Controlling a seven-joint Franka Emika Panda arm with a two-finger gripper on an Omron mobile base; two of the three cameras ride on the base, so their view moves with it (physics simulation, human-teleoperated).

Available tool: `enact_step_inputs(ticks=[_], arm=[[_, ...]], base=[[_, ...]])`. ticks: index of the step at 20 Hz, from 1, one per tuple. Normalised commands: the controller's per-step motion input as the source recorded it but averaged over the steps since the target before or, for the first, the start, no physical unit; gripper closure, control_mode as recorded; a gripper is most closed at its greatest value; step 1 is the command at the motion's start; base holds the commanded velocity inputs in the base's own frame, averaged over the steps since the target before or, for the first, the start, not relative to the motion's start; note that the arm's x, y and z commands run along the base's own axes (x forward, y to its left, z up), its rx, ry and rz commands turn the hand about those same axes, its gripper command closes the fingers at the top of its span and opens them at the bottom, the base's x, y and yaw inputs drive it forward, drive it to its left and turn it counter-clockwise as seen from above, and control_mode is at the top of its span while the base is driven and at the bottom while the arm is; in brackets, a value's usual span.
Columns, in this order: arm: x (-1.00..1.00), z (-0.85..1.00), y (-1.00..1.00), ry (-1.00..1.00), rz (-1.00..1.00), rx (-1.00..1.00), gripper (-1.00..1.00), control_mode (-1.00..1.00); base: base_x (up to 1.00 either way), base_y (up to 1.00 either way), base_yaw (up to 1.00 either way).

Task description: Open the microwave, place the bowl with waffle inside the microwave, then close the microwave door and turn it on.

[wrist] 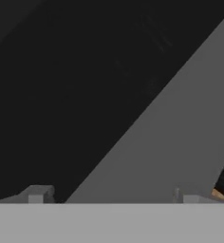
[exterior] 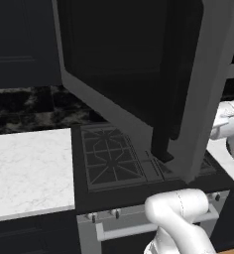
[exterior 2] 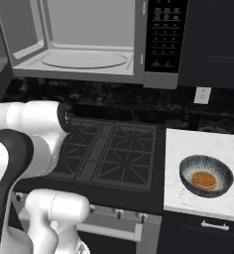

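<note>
The microwave (exterior 2: 89, 69) stands open above the stove, showing its light grey interior, the round turntable (exterior 2: 84, 59) and the black button panel (exterior 2: 163, 34) at right. The microwave door (exterior: 139, 64) is swung wide out, with its dark bar handle (exterior: 163, 124) at the outer edge. In the hand view, my gripper (wrist: 113, 197) is open and close against the door (wrist: 180, 142), its frame and dark window ahead. The dark grey bowl (exterior 2: 188, 168) sits on the white counter at right with the orange-brown waffle (exterior 2: 204, 179) inside it.
A black gas stove (exterior 2: 109, 154) lies below the microwave. White marble counters flank it: one at left (exterior: 29, 168), one at right (exterior 2: 188, 144). Dark cabinets (exterior 2: 213, 39) hang beside the microwave. A wall outlet (exterior 2: 202, 95) sits above the right counter.
</note>
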Motion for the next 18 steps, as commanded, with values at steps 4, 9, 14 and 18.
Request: enact_step_inputs(ticks=[4,9,14,18], arm=[[-0.65,0.03,0.96,0.0,0.14,-0.04,-1.0,-1.0],[-0.41,0.05,0.96,0.02,0.14,-0.02,-1.0,-1.0],[0.11,-0.02,0.52,0.12,0.0,-0.02,-1.0,-1.0],[0.44,-0.07,0.2,0.1,-0.06,-0.03,-1.0,-1.0]], base=[[0.0,0.0,0.0],[0.0,0.0,0.0],[0.0,0.0,0.0],[0.0,0.0,0.0]])
